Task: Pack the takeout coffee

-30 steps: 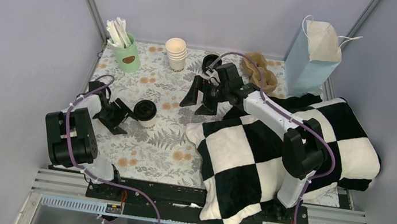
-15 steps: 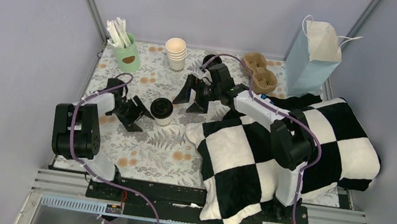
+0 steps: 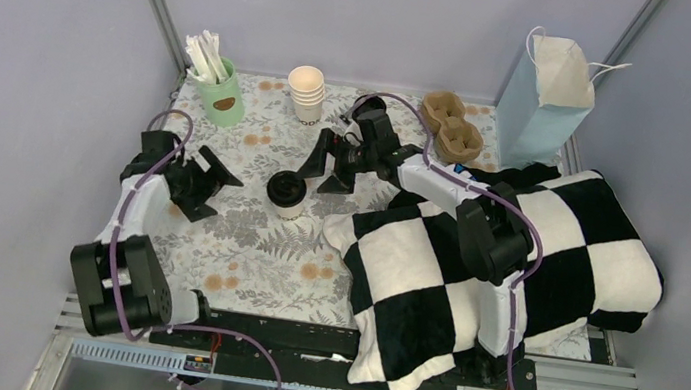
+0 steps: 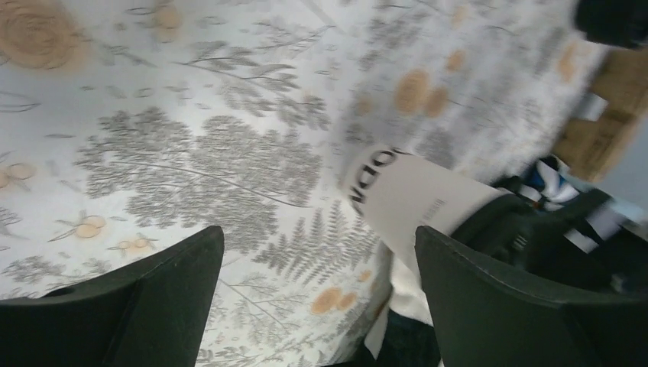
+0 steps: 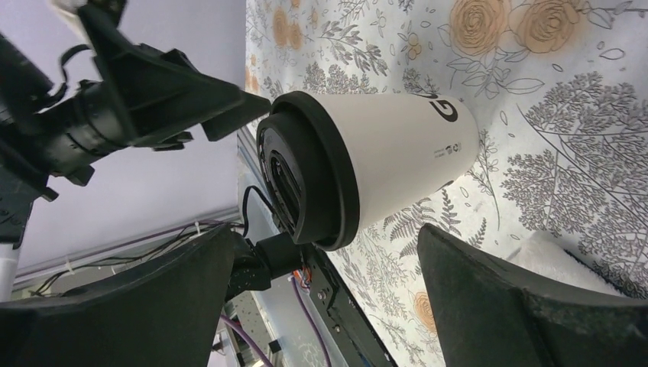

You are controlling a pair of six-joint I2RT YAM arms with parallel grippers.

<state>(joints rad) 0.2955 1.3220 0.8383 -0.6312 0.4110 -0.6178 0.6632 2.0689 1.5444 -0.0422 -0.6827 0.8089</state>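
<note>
1. The takeout coffee (image 3: 286,195) stands upright on the floral-print table (image 3: 243,252), a little left of centre. Its black lid (image 3: 285,187) is seated on the rim.
2. The left hand (image 3: 218,196) sits to the left of the coffee, apart from it. It is released, with jaws spread wide and nothing grasped.
3. In the left wrist view, mostly table print shows between the two fingers (image 4: 153,306). The cup's cream side with dark lettering lies ahead, nearer the right-side finger. The view is blurred.
4. The right hand (image 3: 313,181) reaches in from the right and is just beside the coffee on its far-right side. It is also released, jaws wide, with no contact seen.
5. In the right wrist view, the lidded cup fills the gap ahead of the fingers (image 5: 535,306), and neither finger touches it. The left hand shows beyond it.
6. Along the far edge, left to right, are a mint-green cup (image 3: 221,96) of white sticks, a stack of cream cups (image 3: 305,94) and a brown pulp carrier (image 3: 453,129). A blue paper bag (image 3: 546,95) stands upright in the far right corner.
7. A checkered cushion (image 3: 429,297) covers the near right part of the table. The right arm passes over it.
</note>
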